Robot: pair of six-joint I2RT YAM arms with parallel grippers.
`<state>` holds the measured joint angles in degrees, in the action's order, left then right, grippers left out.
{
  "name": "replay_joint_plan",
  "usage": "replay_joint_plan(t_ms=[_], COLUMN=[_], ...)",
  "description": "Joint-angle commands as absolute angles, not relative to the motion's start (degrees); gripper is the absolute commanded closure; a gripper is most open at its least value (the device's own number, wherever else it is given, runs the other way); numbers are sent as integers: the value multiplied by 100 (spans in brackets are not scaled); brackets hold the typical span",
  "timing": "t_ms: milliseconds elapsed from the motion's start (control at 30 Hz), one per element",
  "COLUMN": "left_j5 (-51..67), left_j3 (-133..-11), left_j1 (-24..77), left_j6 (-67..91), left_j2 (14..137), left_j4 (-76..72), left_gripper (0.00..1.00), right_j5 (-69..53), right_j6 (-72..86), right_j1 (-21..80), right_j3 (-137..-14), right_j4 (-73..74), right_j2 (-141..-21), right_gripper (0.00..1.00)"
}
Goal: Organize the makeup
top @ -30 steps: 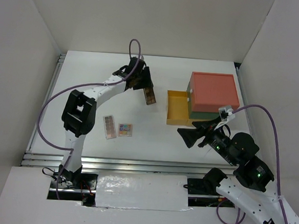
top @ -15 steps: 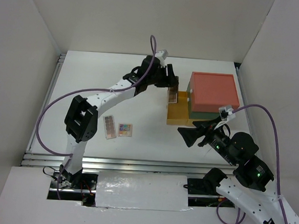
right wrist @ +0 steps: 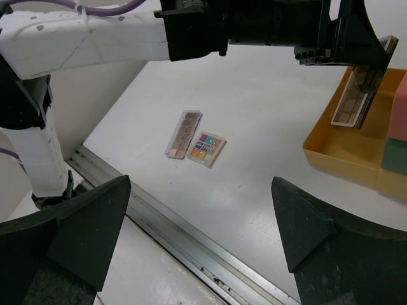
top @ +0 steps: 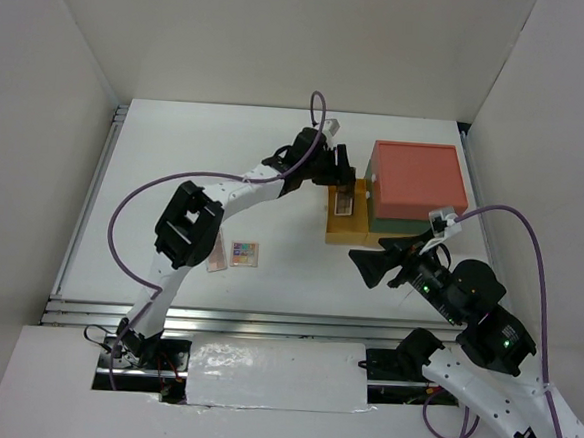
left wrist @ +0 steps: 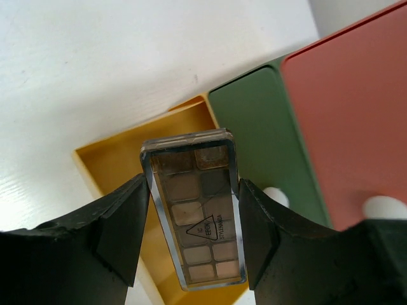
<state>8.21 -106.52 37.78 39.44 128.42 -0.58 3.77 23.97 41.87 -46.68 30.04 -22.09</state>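
Observation:
My left gripper point(top: 342, 189) is shut on a long brown-pink eyeshadow palette point(top: 344, 202) and holds it tilted over the open yellow drawer point(top: 343, 229). In the left wrist view the fingers point(left wrist: 121, 222) clamp the palette point(left wrist: 194, 210) by its long sides, with the drawer point(left wrist: 114, 162) beneath. A second long palette point(right wrist: 184, 133) and a small square multicoloured palette point(right wrist: 206, 149) lie side by side on the table; in the top view the first point(top: 214, 259) is partly hidden by the left arm, next to the second point(top: 244, 253). My right gripper point(top: 369, 268) is open and empty point(right wrist: 200, 213). No compacts, disc or tubes show.
The drawer box has a red top point(top: 418, 176) and a shut green drawer point(top: 392, 224) above the pulled-out yellow one. It stands at the right of the white table point(top: 196, 162). White walls enclose the table, and a metal rail point(right wrist: 191, 248) runs along the near edge.
My left arm has swung to the right with the palette, from over the middle of the table to over the yellow drawer. The right arm has not moved.

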Motion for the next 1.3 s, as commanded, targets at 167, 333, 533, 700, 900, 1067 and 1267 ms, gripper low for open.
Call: replay_joint_plan(t_ms=[167,333,533,700,900,1067,1267], left_j5=[475,570,352,-1095,-3137,-2997,-2198], left_j3=[-10838,-10705,-10767,-10758,-10067,-8582,-7061], left_j1=[3937,3999,4017,4008,3745,3612,3569], left_j6=[4043,4026,4025,4252,4624,4499,3921], left_j2=[12781,12507,12173,11726,10794,10020,9414], left_j4=[-96,-158,237,1289,3470,3690,2937], left_gripper=[50,17,5,1,1,1,1], right_j5=[439,422,431,448,422,325,202], right_j6=[2364,2364,2373,2373,2364,2364,2391], right_j1=[4219,4219,4219,4219,4219,4210,4219], right_j3=[-4755,-4746,-4737,-4737,-4728,-4685,-4614], right_j4=[2936,2936,2936,2979,3023,2910,2857], right_j2=[-2232,-2250,-2215,-2197,-2092,-2074,-2206], right_gripper=[0,0,0,0,0,0,0])
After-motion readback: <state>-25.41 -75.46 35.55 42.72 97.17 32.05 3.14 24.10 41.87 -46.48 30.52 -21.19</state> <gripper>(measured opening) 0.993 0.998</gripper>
